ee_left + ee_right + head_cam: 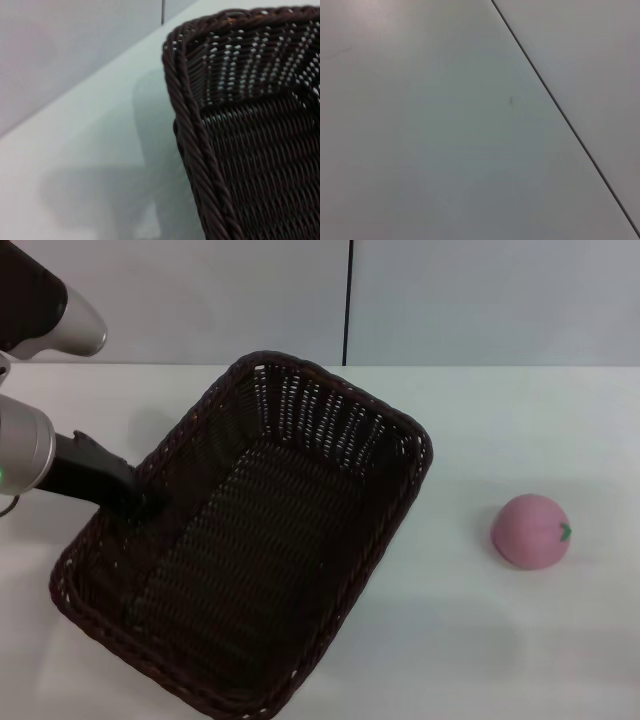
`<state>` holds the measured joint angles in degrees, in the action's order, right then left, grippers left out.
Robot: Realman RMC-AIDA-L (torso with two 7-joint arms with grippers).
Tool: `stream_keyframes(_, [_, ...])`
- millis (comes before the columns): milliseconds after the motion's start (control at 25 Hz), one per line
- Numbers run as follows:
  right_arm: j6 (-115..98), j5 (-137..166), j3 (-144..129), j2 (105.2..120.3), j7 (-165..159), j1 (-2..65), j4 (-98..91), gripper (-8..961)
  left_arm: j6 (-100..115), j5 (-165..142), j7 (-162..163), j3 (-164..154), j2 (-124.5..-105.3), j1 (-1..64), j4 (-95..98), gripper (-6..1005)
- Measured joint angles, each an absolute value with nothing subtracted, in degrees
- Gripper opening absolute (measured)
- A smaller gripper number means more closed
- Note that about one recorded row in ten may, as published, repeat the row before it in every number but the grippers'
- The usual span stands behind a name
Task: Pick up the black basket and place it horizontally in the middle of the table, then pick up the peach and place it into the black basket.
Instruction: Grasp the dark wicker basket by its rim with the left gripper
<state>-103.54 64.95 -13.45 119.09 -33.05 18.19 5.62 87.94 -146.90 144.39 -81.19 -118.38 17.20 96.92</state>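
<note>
on the white worktop [470, 650] the left hand [148, 505] is closing on the rim of the black basket [250, 540], which lies diagonally, well apart from the peach [531, 531].

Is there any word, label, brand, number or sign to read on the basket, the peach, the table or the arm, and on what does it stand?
None: no text can be read anywhere.
Basket: only dark weave.
Peach: only a green stem mark.
Table: plain white.
Left gripper, at the basket's rim: no marking.
</note>
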Motion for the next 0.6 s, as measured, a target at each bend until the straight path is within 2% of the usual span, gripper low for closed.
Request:
stream_keyframes(120, [-103.37,64.95,-13.45,119.09,-33.05,18.19,5.62,635,87.65,-146.88,144.09,-81.14,-118.36,17.54,97.18,268])
stream_keyframes(320, [-103.33,64.95,-13.37,119.09,-33.05,18.19,5.62,632,88.33,-147.29,138.34,-81.11,-118.23,20.54,96.68,213])
stream_keyframes(600, [-103.33,64.95,-13.36,119.09,-33.08,17.89,5.62,627,85.95,-147.27,117.06,-87.3,-118.57,23.85,97.3,214])
